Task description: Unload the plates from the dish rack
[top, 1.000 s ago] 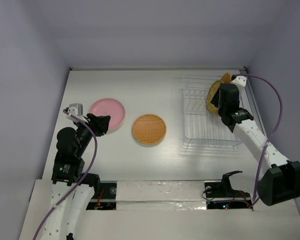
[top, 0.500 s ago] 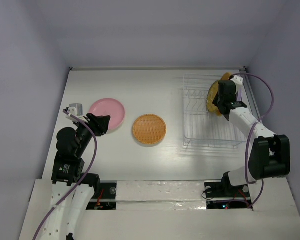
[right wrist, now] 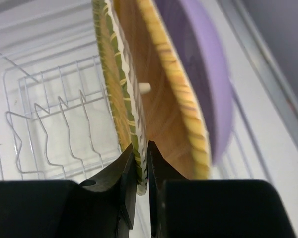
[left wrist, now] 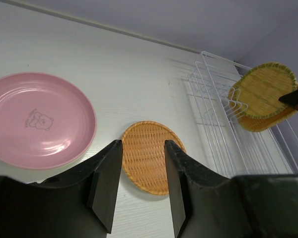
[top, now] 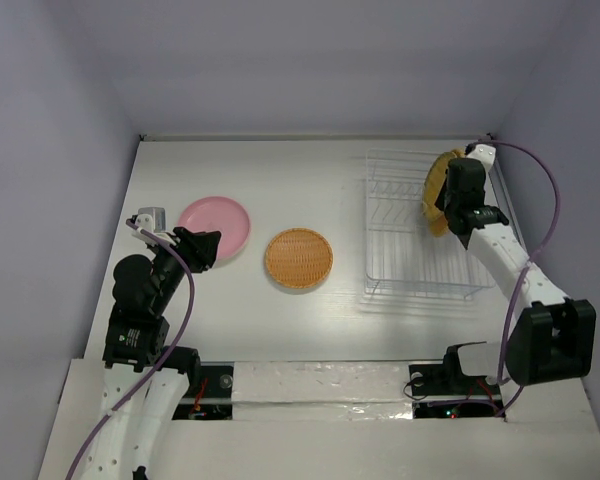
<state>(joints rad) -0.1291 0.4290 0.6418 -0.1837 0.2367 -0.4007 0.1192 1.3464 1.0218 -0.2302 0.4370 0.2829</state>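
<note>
yellow woven plate (right wrist: 120,94) pinched edge-on inside the right end effector (right wrist: 140,154).

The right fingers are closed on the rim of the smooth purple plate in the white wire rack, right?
No. The right wrist view shows the right fingers closed on the rim of the yellow-green woven plate in the white wire rack; the smooth purple plate stands behind it, untouched.

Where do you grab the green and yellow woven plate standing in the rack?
By its top rim, from above. The green-and-yellow woven plate stands on edge in the dish rack, a yellow-rimmed plate close behind it, so only the thin rim is free. One of the fingers goes on each face.
</note>
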